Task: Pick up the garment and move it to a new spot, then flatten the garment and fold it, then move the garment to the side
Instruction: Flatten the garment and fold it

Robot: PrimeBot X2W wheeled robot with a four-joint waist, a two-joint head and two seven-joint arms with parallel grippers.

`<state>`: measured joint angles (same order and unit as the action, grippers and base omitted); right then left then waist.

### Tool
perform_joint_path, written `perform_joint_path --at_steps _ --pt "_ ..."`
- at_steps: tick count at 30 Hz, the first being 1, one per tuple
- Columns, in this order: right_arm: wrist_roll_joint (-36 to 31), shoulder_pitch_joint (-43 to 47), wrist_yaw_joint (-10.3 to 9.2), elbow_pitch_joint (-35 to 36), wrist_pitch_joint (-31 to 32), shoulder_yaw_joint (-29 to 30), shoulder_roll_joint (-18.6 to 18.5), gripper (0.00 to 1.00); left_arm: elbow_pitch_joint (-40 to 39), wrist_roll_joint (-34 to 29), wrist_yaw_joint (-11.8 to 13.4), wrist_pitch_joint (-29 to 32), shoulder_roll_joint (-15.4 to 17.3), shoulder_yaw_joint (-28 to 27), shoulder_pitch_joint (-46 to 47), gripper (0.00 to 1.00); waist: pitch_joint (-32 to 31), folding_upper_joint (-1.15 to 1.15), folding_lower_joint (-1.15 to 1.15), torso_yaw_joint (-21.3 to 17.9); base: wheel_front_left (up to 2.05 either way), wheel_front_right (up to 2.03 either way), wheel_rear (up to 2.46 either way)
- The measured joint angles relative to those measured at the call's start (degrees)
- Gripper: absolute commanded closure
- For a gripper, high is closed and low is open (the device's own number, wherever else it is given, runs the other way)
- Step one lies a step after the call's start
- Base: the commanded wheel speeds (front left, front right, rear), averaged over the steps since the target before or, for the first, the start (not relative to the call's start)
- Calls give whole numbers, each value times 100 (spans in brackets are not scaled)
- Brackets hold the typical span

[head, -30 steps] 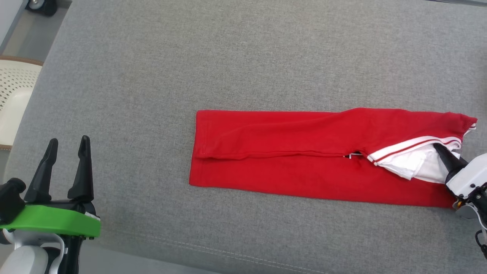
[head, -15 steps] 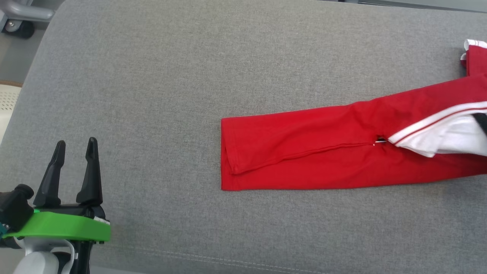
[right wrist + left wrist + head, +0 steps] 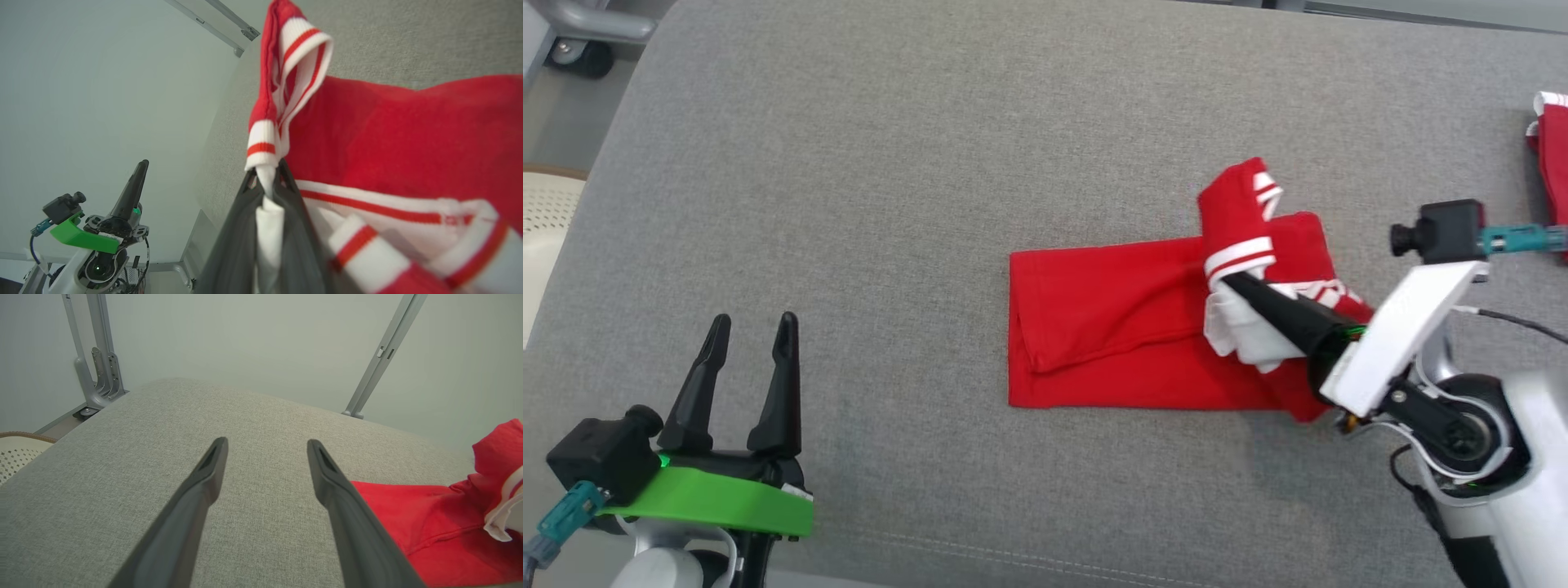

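At the far left edge, a cream perforated basket (image 3: 546,214) sits beside the grey upholstered surface (image 3: 915,163), clear of the work. The left gripper (image 3: 752,325) hovers low over the near left of that surface, its two dark fingers spread wide and holding nothing. It is well apart from the cloth and blocks nothing.

Right of centre lies the red knit garment with white striped trim (image 3: 1111,327). A second ago it stretched out as one long flat strip towards the right. Now its right end is lifted and carried back over its own red body, so the strip looks about half as long. The left half is flat on the surface, while the trimmed end stands bunched and twisted above it.

The right gripper (image 3: 1232,282) has closed since then: its fingers are pinched tight on the white trimmed edge, as the right wrist view shows. I judge the fold to be under way, not finished, since the held end must be laid down flat and square to the left hem.

At the far right edge lies a separate piece of red and white cloth (image 3: 1553,155), apart from the fold.
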<state>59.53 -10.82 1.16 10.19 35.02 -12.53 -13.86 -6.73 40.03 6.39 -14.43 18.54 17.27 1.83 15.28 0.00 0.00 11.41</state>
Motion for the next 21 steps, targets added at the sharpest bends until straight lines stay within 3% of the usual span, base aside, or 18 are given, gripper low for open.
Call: perform_joint_path --at_steps 7,14,16,17,21 --pt "-678 -203 -376 -605 -205 -520 508 100 23 -59 -42 0 -116 159 69 0 106 0 0 304 0 0 0" --pt "-887 -615 -480 -1184 -408 -786 893 100 86 -59 -42 0 -147 118 87 0 200 0 0 600 0 0 0" --pt "-976 -759 -486 -1300 -468 -859 1002 26 97 -59 -42 0 -147 104 86 0 221 0 0 629 0 0 0" --pt "-985 -830 -479 -1344 -474 -933 1013 0 104 -59 -42 0 -147 88 85 0 227 0 0 629 0 0 0" --pt "-1015 -1035 -456 -1456 -546 -1083 1005 0 169 -99 -42 0 -136 -27 83 0 209 0 0 556 0 0 0"
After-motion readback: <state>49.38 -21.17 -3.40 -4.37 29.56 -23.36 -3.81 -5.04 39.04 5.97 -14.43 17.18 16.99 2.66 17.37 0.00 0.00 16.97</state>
